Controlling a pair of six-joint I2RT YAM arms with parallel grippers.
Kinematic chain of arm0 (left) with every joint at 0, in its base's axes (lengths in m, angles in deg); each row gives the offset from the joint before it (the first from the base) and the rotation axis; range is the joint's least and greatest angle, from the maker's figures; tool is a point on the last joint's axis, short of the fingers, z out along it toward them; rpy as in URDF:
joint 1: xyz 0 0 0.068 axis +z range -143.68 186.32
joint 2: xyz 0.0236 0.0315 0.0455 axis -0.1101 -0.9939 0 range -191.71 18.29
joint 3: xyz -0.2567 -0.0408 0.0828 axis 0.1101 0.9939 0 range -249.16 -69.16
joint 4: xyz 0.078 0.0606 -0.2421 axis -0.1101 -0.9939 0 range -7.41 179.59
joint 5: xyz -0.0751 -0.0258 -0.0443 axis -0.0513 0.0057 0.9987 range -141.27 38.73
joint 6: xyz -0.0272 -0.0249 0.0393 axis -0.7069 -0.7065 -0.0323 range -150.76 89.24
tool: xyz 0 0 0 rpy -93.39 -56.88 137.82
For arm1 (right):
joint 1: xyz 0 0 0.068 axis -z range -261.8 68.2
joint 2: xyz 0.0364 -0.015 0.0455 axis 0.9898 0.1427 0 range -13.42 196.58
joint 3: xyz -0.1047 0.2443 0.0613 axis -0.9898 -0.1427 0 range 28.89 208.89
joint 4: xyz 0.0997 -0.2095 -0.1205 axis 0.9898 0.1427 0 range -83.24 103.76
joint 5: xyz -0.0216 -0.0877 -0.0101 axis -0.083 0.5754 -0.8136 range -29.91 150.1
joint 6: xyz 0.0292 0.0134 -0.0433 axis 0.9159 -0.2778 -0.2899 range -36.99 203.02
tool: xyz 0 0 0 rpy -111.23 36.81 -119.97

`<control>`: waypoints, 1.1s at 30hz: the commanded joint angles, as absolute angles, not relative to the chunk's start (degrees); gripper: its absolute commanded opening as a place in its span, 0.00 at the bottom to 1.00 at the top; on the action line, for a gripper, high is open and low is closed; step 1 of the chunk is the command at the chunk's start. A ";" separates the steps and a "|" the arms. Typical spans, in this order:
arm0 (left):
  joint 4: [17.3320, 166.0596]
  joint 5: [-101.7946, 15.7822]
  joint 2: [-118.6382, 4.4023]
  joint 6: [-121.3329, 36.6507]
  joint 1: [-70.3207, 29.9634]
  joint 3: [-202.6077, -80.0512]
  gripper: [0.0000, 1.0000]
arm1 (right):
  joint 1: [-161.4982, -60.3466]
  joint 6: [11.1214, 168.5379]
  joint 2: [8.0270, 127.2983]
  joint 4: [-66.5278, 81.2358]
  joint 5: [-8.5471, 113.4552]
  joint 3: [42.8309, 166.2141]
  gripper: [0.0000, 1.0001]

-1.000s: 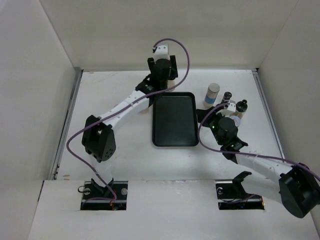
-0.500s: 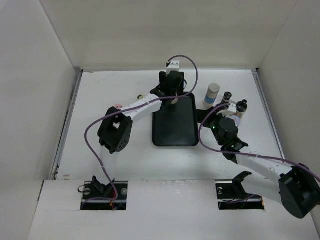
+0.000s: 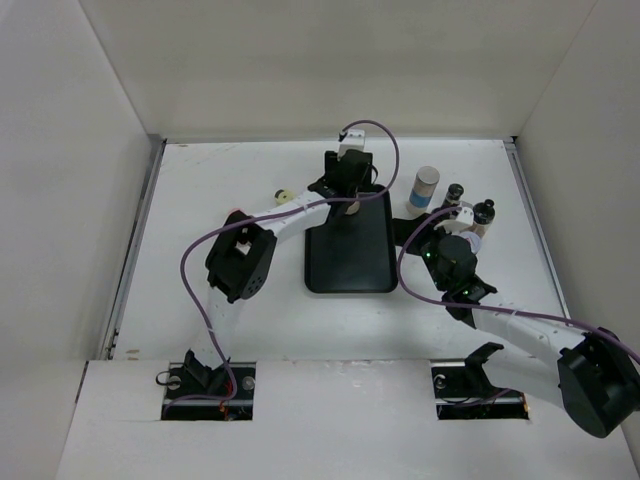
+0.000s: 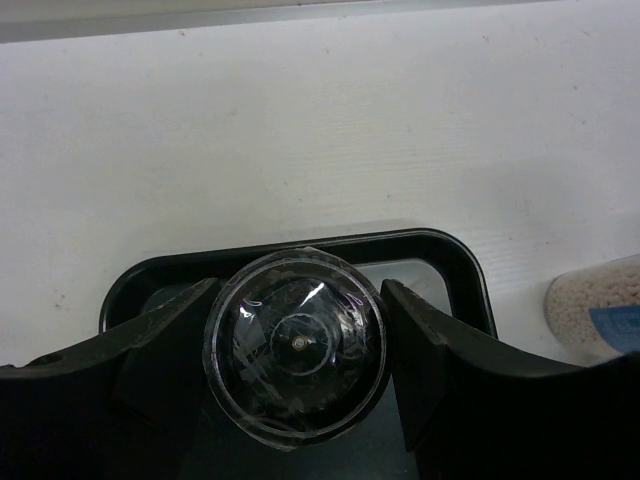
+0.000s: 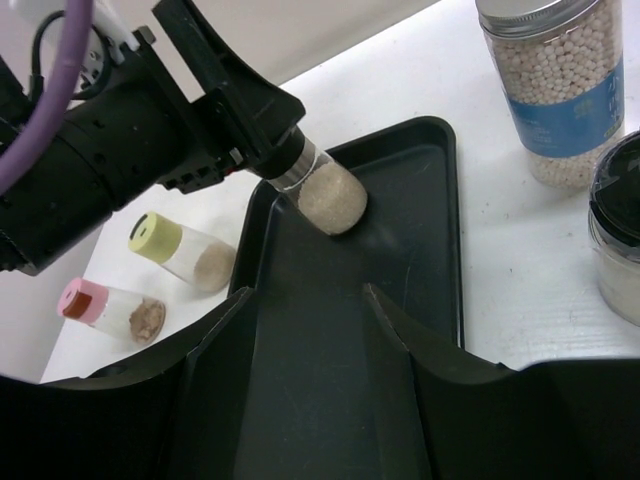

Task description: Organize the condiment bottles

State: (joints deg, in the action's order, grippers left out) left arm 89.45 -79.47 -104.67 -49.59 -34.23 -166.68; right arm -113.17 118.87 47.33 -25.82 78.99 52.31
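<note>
My left gripper point(image 3: 349, 192) point(image 4: 297, 292) is shut on a beige spice bottle point(image 3: 352, 208) point(image 4: 295, 345) with a clear dark lid. It holds the bottle tilted over the far end of the black tray point(image 3: 345, 265); the bottle's base point(image 5: 333, 197) hangs just above the tray floor point(image 5: 420, 230). My right gripper point(image 3: 408, 230) point(image 5: 308, 298) is open and empty over the tray's right side. A yellow-lidded bottle point(image 3: 287, 197) point(image 5: 185, 250) and a pink-lidded bottle point(image 3: 236, 214) point(image 5: 110, 308) lie on the table left of the tray.
A tall cylinder with a blue band point(image 3: 425, 188) point(image 5: 560, 80) point(image 4: 600, 320) stands right of the tray's far corner. Two black-lidded bottles point(image 3: 455, 193) point(image 3: 484, 213) stand beside it, close to my right wrist. White walls enclose the table.
My left gripper has moved right and nearer with the bottle, from behind the tray's far left corner to over its far end. The right arm has not moved.
</note>
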 commanded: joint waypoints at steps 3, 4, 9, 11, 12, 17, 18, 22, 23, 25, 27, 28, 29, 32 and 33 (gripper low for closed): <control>96.18 -79.66 -103.53 -49.83 -34.50 -170.32 0.43 | -112.86 119.40 46.79 -28.75 79.78 52.44 0.53; 96.27 -79.66 -103.62 -49.83 -34.50 -170.32 0.43 | -112.86 119.31 46.87 -28.75 79.78 52.44 0.53; 96.80 -79.66 -104.14 -49.31 -34.59 -170.32 0.45 | -112.86 119.31 46.70 -28.75 79.69 52.44 0.53; 96.80 -79.66 -104.58 -49.31 -34.50 -170.32 0.49 | -112.86 119.40 46.61 -28.75 79.52 52.36 0.53; 96.80 -79.66 -104.84 -49.31 -34.50 -170.32 0.51 | -112.86 119.40 46.52 -28.75 79.52 52.36 0.53; 96.80 -79.74 -105.55 -49.31 -34.41 -169.80 0.59 | -112.86 119.31 46.26 -28.75 79.78 52.36 0.53; 96.80 -79.74 -105.64 -49.39 -34.41 -169.80 0.59 | -112.86 119.31 46.35 -28.75 79.78 52.36 0.53; 96.80 -79.83 -105.29 -49.48 -34.59 -169.80 0.68 | -112.86 119.31 46.08 -28.75 79.78 52.27 0.53; 96.80 -79.83 -104.94 -49.48 -34.59 -169.80 0.71 | -112.86 119.31 46.08 -28.75 79.61 52.18 0.53; 96.80 -79.83 -104.06 -49.48 -34.59 -169.53 0.76 | -112.78 119.40 45.82 -28.75 79.52 52.18 0.54; 96.80 -79.92 -103.27 -49.48 -34.59 -169.27 0.79 | -112.86 119.31 45.56 -28.75 79.78 52.00 0.55; 96.80 -79.92 -102.83 -49.40 -34.50 -169.18 0.80 | -112.78 119.31 45.47 -28.75 79.78 52.00 0.56; 96.80 -79.92 -102.39 -49.39 -34.42 -169.01 0.82 | -112.60 119.40 45.47 -28.75 79.70 51.92 0.56; 96.89 -80.18 -99.15 -49.39 -34.24 -166.90 0.85 | -112.77 119.40 45.29 -28.75 79.78 51.92 0.60; 97.15 -80.18 -97.65 -49.48 -34.06 -165.85 0.86 | -112.86 119.40 45.21 -28.75 79.96 51.92 0.61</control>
State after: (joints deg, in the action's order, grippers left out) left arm 94.13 -79.47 -105.59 -49.35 -34.21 -166.68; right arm -112.97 118.87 46.52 -25.84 79.01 52.31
